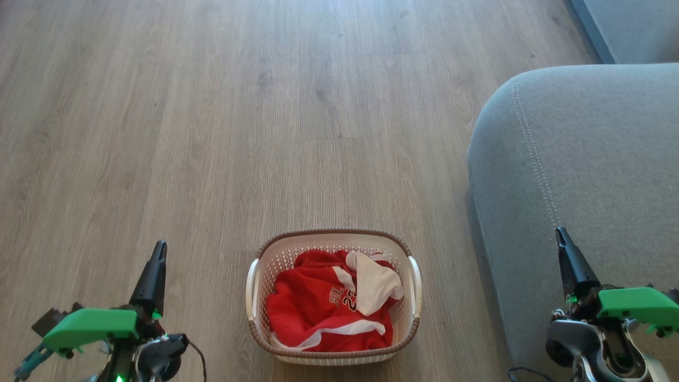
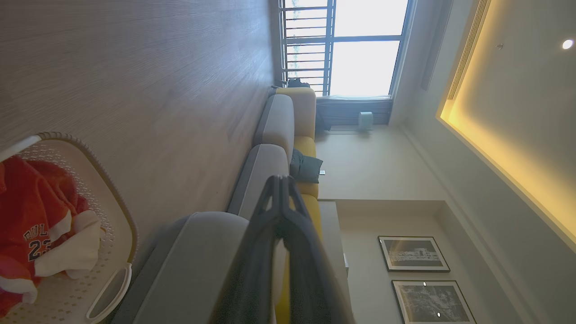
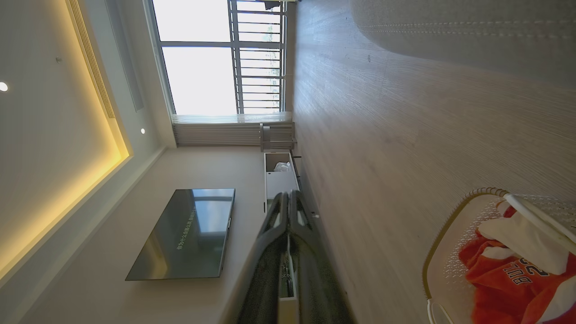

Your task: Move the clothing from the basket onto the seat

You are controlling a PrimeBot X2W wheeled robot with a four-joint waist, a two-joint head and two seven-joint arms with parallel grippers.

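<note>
Progress: by my reading nothing is moved yet; all the clothing (image 1: 329, 305) lies in the basket (image 1: 331, 233), and no garment lies on the part of the seat (image 1: 583, 159) that shows.
Left to do: the whole job, namely reaching in, gripping a garment, lifting it clear and carrying it across to the seat, then the same for the rest.
Clothing, place: heaped inside the basket, which stands on the floor (image 1: 212, 132) between the two arms, near the seat on the robot's right but not touching it.
Left gripper (image 1: 158, 252): fingers pressed together, holding nothing, over bare floor left of the basket and apart from it.
Right gripper (image 1: 561, 236): fingers closed together, empty, over the seat, near its left edge.
Clothing, material: soft red fabric with white trim, crumpled in loose folds; a white piece lies on top, and the lettering is partly hidden.
Basket, make: cream plastic, perforated walls, brown woven-look rim, white side handles, rounded rectangle.
Seat, make: grey upholstery, rounded corner, a line of pale stitching.
Floor: pale wood-grain planks.
</note>
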